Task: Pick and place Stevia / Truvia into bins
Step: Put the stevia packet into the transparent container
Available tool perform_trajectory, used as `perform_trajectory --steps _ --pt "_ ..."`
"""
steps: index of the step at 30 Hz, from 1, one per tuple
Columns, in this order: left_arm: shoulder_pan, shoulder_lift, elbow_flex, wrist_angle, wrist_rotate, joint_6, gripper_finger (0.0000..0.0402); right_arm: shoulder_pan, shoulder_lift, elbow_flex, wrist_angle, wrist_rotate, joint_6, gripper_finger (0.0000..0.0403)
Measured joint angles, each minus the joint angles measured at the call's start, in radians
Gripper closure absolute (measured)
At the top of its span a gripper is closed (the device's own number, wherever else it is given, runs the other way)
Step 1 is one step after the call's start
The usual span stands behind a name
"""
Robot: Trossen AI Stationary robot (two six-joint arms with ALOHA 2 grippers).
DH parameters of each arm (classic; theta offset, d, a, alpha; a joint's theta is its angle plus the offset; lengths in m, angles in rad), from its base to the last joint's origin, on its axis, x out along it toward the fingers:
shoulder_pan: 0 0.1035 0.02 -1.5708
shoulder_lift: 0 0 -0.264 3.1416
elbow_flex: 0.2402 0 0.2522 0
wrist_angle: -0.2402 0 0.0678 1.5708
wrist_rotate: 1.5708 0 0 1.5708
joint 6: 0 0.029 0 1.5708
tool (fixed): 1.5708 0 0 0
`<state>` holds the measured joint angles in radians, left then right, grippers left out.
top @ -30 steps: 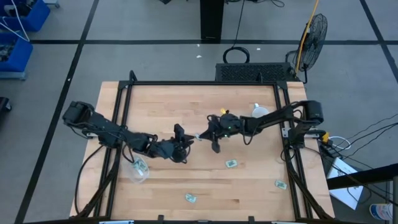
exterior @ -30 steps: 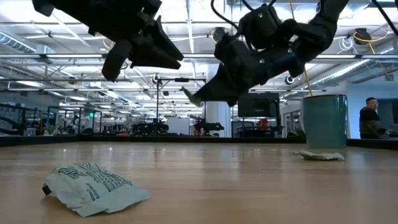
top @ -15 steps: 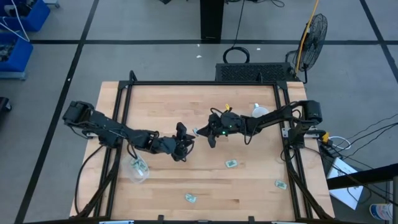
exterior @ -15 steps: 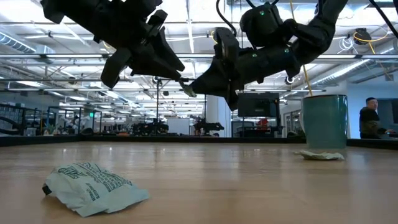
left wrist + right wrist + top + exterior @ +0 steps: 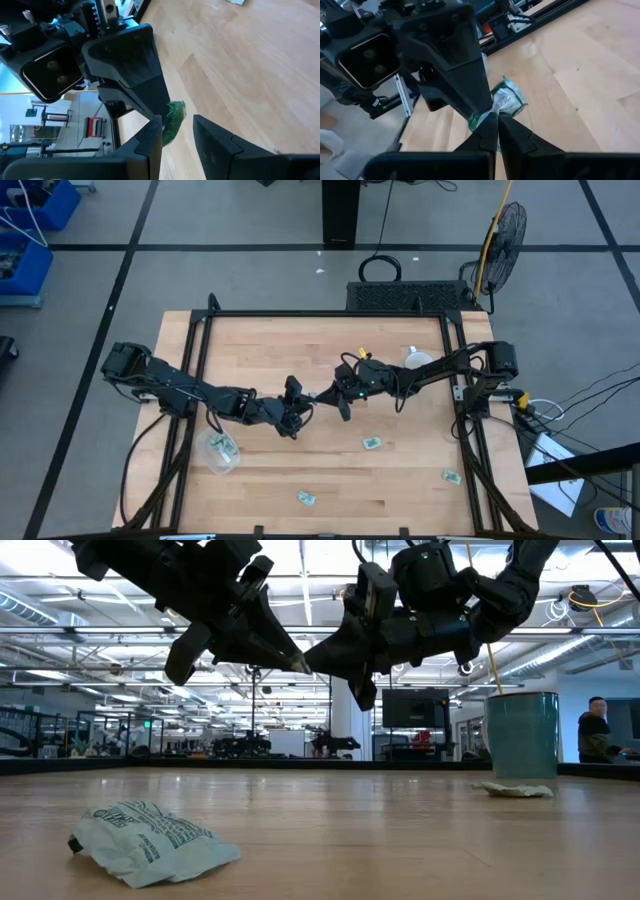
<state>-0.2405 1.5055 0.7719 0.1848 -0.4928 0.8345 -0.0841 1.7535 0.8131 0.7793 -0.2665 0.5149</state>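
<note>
Up and to the right of the tub [image 5: 221, 453], high above the middle of the surface [image 5: 400, 480], one pale green sachet [image 5: 509, 101] hangs in the air, pinched at its edge by the right pincer [image 5: 495, 120], whose jaws are closed tight on it. The left pincer [image 5: 177, 125] has barely moved over the last second and now meets the right one tip to tip. Its jaws stand partly apart on either side of the sachet's free end, and I cannot see them clamping it yet.

That closing of the gap reads as a handover: the right arm offers the sachet to the arm that works nearer the tub. The next step is probably the left jaws closing before the right ones let go, or the sachet drops.

The tub already holds several sachets [image 5: 226, 446]. Three more sachets [image 5: 371, 443] lie on the wood to the tub's right, well apart from it.
</note>
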Motion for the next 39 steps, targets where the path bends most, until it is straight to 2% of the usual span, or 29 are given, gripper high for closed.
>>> perform_trajectory --steps 9,11,17,21,24,30,34,39 --pt "0.0 0.0 0.0 0.008 -0.004 0.003 0.0284 0.0 0.0 0.0 -0.03 -0.004 0.001 0.0396" --pt "0.003 0.0 0.0 0.003 -0.004 0.002 0.0284 0.0 0.0 0.0 -0.027 -0.032 0.0 0.0396" --pt "0.014 0.0 0.0 -0.001 0.054 -0.005 0.0284 -0.001 0.0 0.0 -0.004 -0.067 0.0 0.0396" --pt "0.013 0.0 0.0 -0.001 0.057 -0.004 0.0286 -0.002 0.0 0.0 -0.002 -0.075 -0.001 0.0396" --pt "0.013 0.0 0.0 0.0 0.057 -0.001 0.0307 -0.002 0.0 0.0 -0.003 -0.07 -0.002 0.0397" --pt "0.013 0.0 0.0 0.0 0.049 -0.001 0.0391 -0.004 0.0 0.0 -0.019 -0.049 -0.004 0.039" --pt "0.013 0.0 0.0 -0.001 0.046 -0.002 0.0389 -0.009 0.0 0.0 -0.047 -0.047 -0.003 0.0368" --pt "0.005 0.0 0.0 -0.032 0.041 -0.047 0.0395 -0.016 0.0 0.0 -0.063 -0.021 -0.003 0.0321"
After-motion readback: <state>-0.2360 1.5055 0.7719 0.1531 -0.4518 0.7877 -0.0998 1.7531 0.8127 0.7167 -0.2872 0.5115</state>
